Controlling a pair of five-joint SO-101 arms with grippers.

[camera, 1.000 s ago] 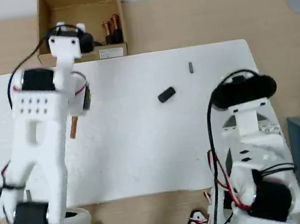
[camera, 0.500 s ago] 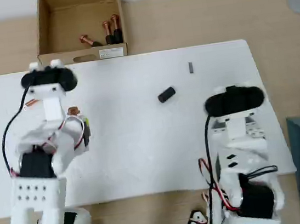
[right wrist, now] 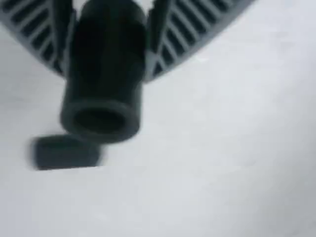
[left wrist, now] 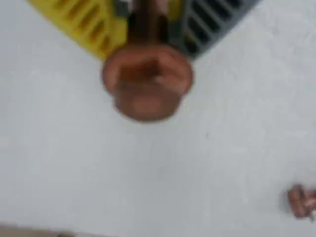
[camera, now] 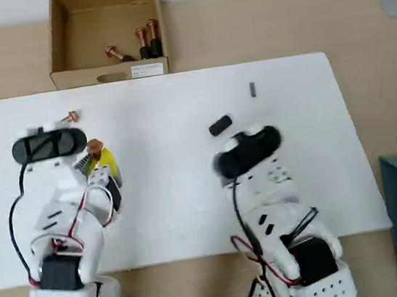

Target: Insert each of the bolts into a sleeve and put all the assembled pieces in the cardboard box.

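Two parts gripped: left gripper (left wrist: 148, 22) clamping bolt (left wrist: 147, 81), right gripper (right wrist: 106, 22) clamping sleeve (right wrist: 103, 94). Mating pending, requiring coaxial alignment.

Nothing here can be read. A white label (camera: 147, 69) on the front wall of the cardboard box (camera: 76, 77) carries print too small to make out.

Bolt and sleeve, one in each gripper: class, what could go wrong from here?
1. The left gripper holds the bolt by its shaft, head outward; the shaft may not reach the sleeve in the right gripper.
2. The spare sleeve lies close by the held one and could be knocked away.
3. The loose bolt near the left gripper could be swept aside.
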